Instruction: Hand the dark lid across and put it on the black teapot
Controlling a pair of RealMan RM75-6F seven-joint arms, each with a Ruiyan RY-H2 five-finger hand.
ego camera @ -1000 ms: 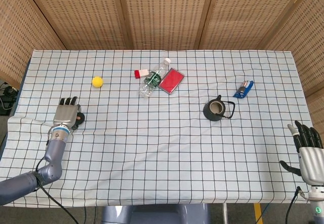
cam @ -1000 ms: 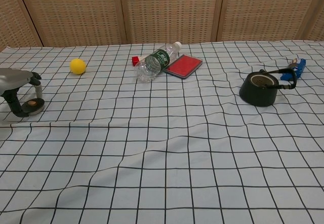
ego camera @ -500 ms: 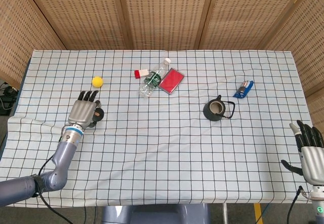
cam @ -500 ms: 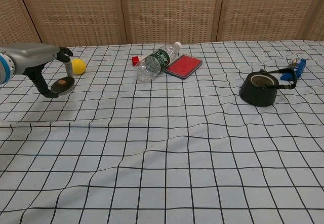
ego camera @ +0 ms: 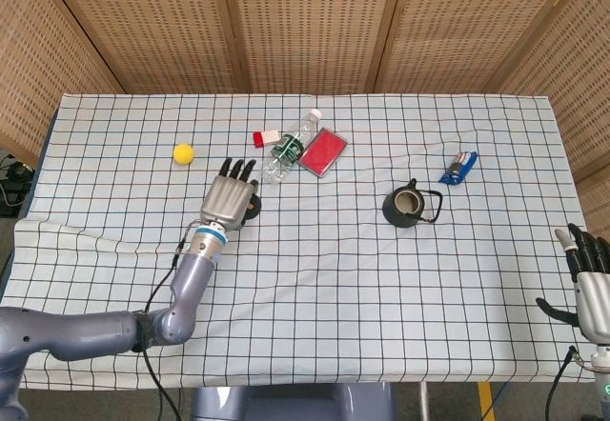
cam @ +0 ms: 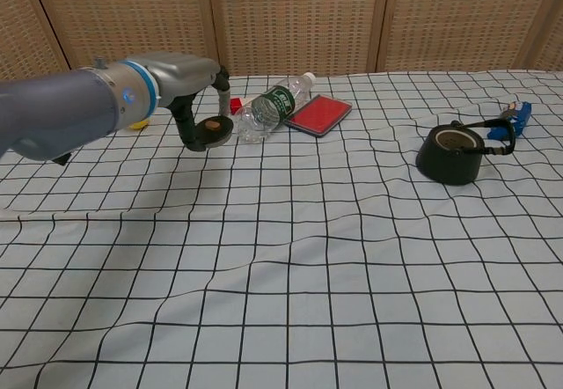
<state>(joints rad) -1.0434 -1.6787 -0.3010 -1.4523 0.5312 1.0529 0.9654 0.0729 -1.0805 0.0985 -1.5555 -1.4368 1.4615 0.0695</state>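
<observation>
My left hand [ego camera: 226, 202] [cam: 180, 77] hangs above the table left of centre and holds the dark round lid [cam: 212, 129] [ego camera: 253, 209] between thumb and fingers, lifted off the cloth. The black teapot [ego camera: 407, 205] [cam: 451, 153] stands uncovered on the right half of the table, far from the lid. My right hand [ego camera: 590, 288] shows only in the head view, at the lower right off the table's edge, fingers spread and holding nothing.
A clear plastic bottle [ego camera: 289, 147] [cam: 272, 107] lies just behind the lid, beside a red flat case [ego camera: 322, 150] and a small red-and-white block [ego camera: 265, 138]. A yellow ball [ego camera: 183, 153] sits far left. A blue packet [ego camera: 459, 168] lies behind the teapot.
My left hand has carried the lid up off the cloth and rightward, from the left edge to near the bottle. My right hand has barely moved.
</observation>
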